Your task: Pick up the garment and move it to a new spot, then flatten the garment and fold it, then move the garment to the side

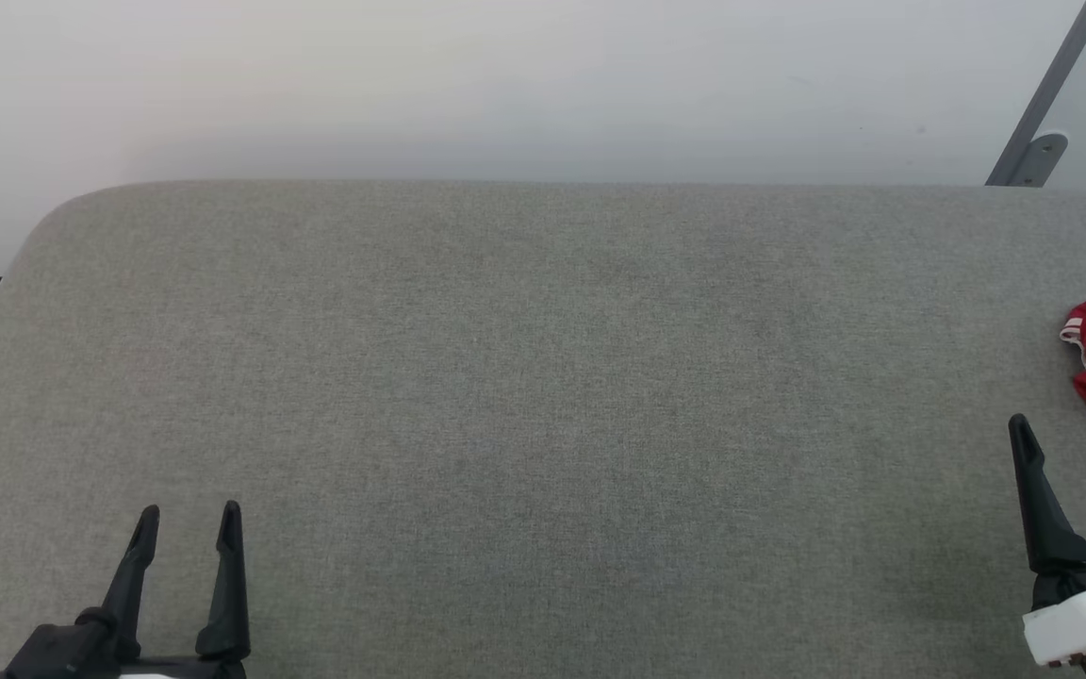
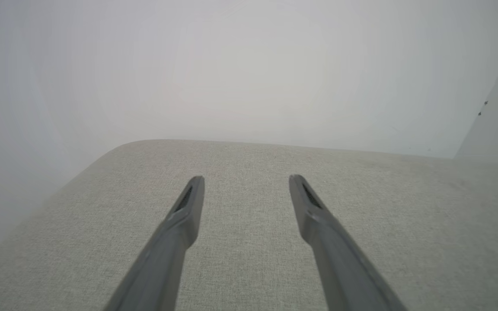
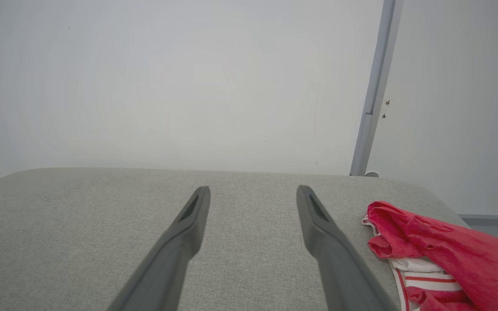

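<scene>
The garment (image 3: pixel 443 255) is lying in a crumpled red heap at the far right end of the grey padded table (image 1: pixel 543 377), white striped trim showing along its near side. The right gripper (image 1: pixel 1061 424) is sitting just beside it, and that is the relation everything is turning on. From this gripper the heap is lying off to the outer right and a little ahead, not between the fingers. In the right wrist view the bundle is resting clear of the right finger, with bare grey cloth between them. In the head view that finger's tip is overlapping the white trim. The picture's edge is cutting the heap off there, so I cannot tell whether they are touching. The long axis is probably running away from the robot along the table's right edge.

The right arm is the nearer one by a long way. Its forearm is reaching in low from the lower right, fingers pointing forward over the table, spread wide and holding nothing. To my eye it is starting to close without a swing to its right first. The left gripper (image 1: pixel 190 511) is waiting well apart at the lower left, its fingers likewise spread and empty, pointing up the table over bare cloth.
</scene>
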Robot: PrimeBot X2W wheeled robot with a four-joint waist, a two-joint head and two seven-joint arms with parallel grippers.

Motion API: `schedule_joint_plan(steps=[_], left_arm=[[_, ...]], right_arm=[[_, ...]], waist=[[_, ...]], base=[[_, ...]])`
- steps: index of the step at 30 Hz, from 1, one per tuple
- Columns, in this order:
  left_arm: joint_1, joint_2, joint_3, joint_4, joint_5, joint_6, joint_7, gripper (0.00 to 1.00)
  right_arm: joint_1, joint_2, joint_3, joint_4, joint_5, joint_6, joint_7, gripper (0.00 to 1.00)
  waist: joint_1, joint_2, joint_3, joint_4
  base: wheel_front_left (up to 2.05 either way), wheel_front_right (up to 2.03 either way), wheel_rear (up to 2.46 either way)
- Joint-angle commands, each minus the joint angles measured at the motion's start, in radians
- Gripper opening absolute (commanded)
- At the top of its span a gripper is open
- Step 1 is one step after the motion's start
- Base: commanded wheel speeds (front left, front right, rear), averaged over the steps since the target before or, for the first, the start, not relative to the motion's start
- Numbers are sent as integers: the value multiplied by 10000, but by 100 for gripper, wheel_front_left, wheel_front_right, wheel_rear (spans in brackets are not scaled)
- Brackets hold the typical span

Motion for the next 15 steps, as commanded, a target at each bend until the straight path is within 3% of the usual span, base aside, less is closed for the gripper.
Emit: schedule_joint_plan(steps=[1, 2, 7, 15], left_arm=[[26, 13, 75, -47, 30, 29, -15, 100], [0, -10, 40, -38, 3, 0, 0, 0], [22, -215, -60, 388, -38, -1, 10, 0], [-239, -235, -99, 577, -1574, 11, 339, 0]], right_arm=[[46, 54, 46, -48, 48, -5, 29, 100], [12, 16, 14, -11, 1, 0, 2, 0], [105, 325, 147, 394, 32, 0, 7, 0], [-92, 587, 125, 644, 1323, 0, 251, 0]], waist=[[0, 0, 27, 13], [0, 0, 30, 13], [0, 0, 35, 12], [0, 0, 11, -14]], base=[[0, 0, 0], [0, 0, 0], [0, 0, 0], [0, 0, 0]])
